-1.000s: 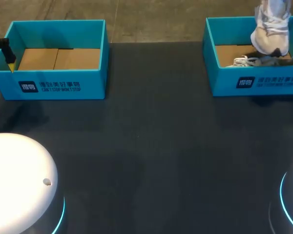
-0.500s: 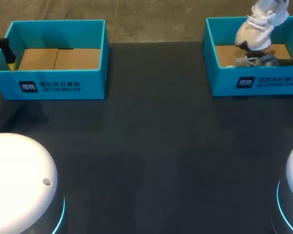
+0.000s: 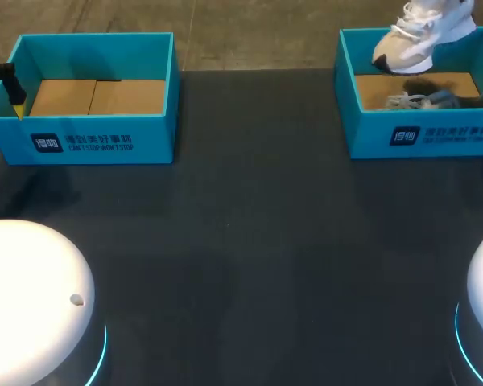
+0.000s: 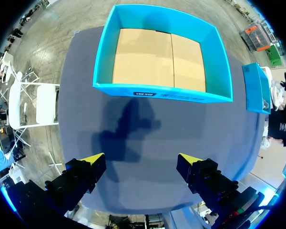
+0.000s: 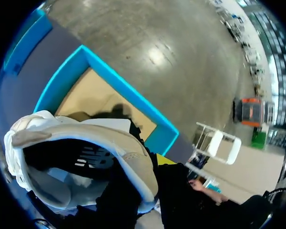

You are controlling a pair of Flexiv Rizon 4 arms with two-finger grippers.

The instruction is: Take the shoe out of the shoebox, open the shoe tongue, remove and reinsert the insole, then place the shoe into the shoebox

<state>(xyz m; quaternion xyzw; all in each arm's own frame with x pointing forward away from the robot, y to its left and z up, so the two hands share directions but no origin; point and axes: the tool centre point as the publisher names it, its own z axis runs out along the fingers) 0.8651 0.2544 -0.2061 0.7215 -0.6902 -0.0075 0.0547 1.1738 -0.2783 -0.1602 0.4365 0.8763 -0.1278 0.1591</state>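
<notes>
Now my right gripper [image 5: 150, 164] pinches the shoe [image 3: 414, 39] above its shoebox [image 3: 423, 135]; my left gripper [image 4: 140, 163] hangs spread beside the other shoebox [image 4: 162, 93].

Matt cardboard shoebox [image 3: 370, 138] — smooth-skinned shoe [image 3: 410, 44]

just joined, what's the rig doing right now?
The right gripper is clamped on the collar of a white shoe and holds it up over the right shoebox. A second shoe lies inside that box. The left gripper hangs open over the table beside the left shoebox, which holds only its cardboard floor. It is touching nothing.
</notes>
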